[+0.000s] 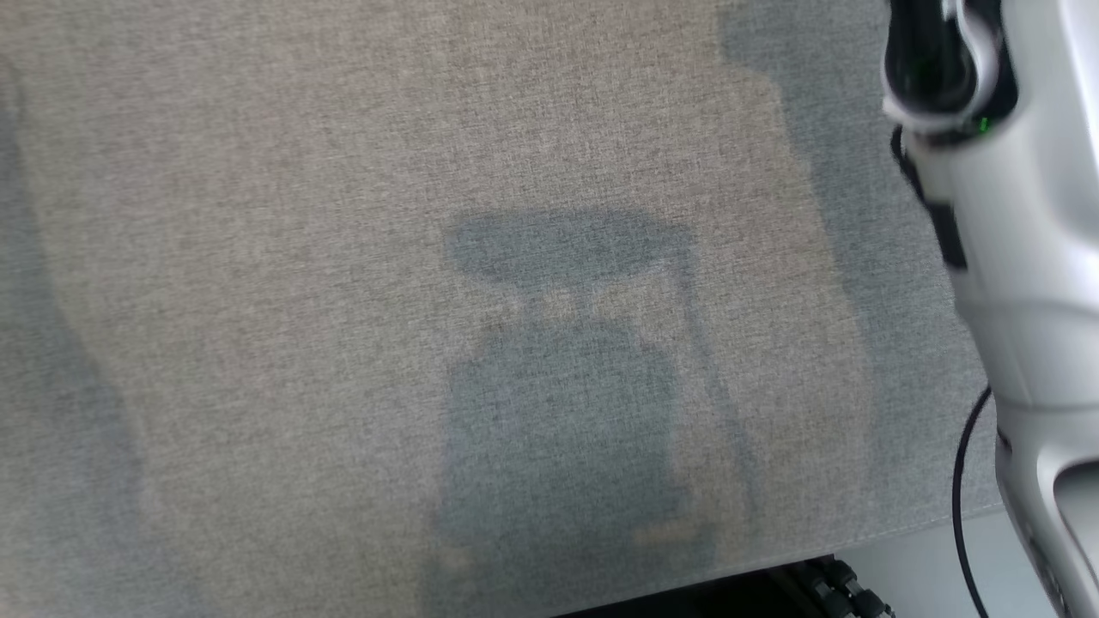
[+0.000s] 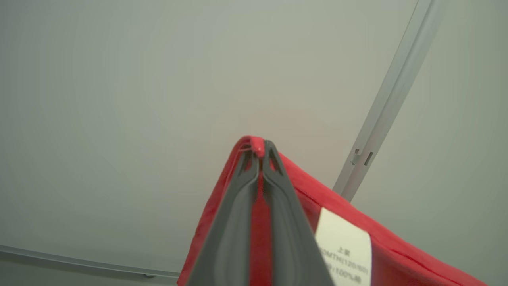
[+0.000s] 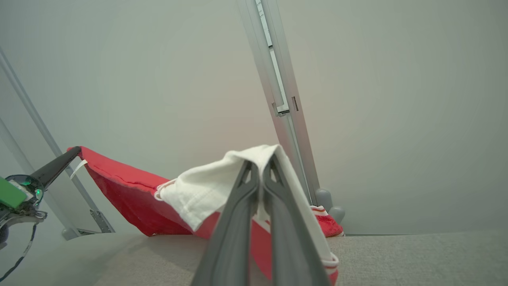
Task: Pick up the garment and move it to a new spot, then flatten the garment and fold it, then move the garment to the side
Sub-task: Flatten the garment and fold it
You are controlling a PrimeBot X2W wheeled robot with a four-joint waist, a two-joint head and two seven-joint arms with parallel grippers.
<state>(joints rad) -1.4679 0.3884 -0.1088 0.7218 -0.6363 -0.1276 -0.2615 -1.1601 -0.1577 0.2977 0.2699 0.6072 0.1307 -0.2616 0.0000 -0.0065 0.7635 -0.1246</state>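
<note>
Left pincer (image 2: 260, 151) shut tight on a red hem corner of the garment (image 3: 127, 190), beside the white care label (image 2: 344, 246); right pincer (image 3: 260, 163) shut likewise on a white, folded-over part with red-striped trim. Slung in the air between the two like a shallow hammock, sagging towards the far edge of the grey woven tabletop (image 3: 416, 258). Looks light, soft and limp, a plush knit with no stiffness, likely to droop and bunch wherever unsupported; best gripped at hems or corners and spread taut.
</note>
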